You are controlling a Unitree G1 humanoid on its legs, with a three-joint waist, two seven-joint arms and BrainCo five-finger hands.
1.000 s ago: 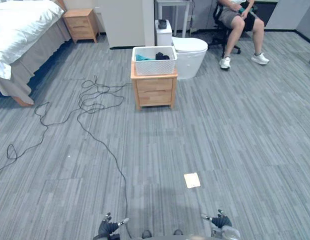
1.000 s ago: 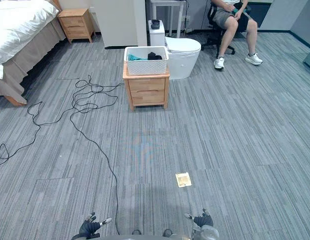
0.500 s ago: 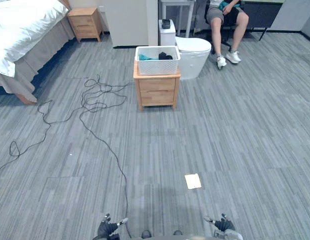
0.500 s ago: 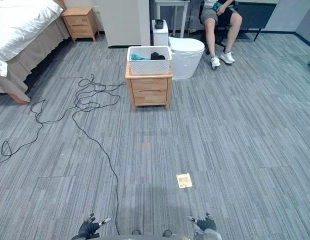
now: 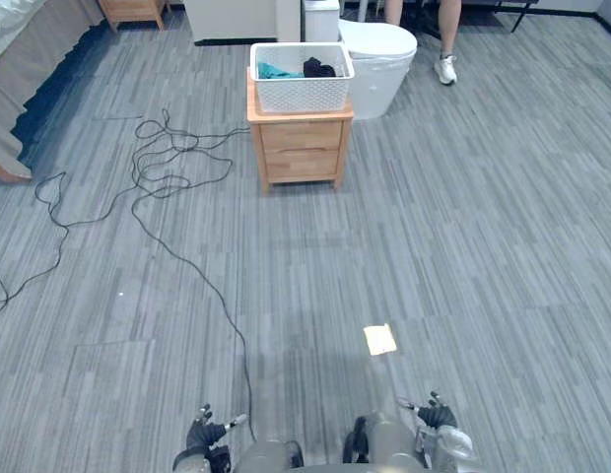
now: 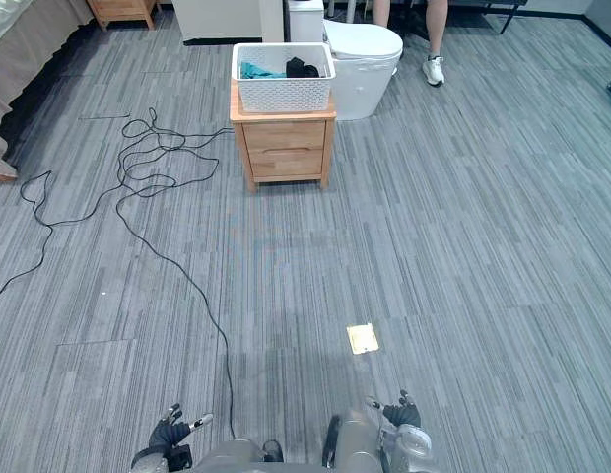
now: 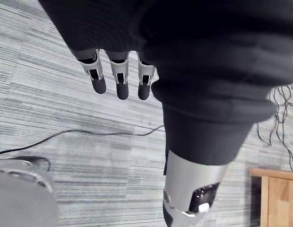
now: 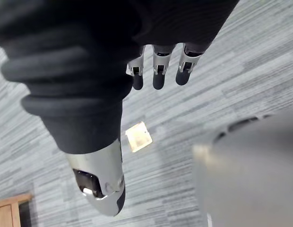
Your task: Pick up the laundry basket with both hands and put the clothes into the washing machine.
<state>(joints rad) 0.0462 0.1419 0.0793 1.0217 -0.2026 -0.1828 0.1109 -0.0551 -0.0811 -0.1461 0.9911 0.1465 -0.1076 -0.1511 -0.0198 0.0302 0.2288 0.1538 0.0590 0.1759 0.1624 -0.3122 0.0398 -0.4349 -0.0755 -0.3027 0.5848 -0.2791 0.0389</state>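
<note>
Grey floor [image 5: 463, 246], small plate [image 5: 380, 339], basket [image 5: 301, 91] atop nightstand [image 5: 301, 150]

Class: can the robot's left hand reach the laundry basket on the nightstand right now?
Probably not: the left hand hangs beside the robot, with much floor between it and the laundry basket.

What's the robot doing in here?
Nothing is being handled yet. The basket of clothes sits on a wooden nightstand across the floor, beside the white toilet. The robot's left hand and right hand hang open and empty, far from the basket. A person's leg shows past the toilet.
</note>
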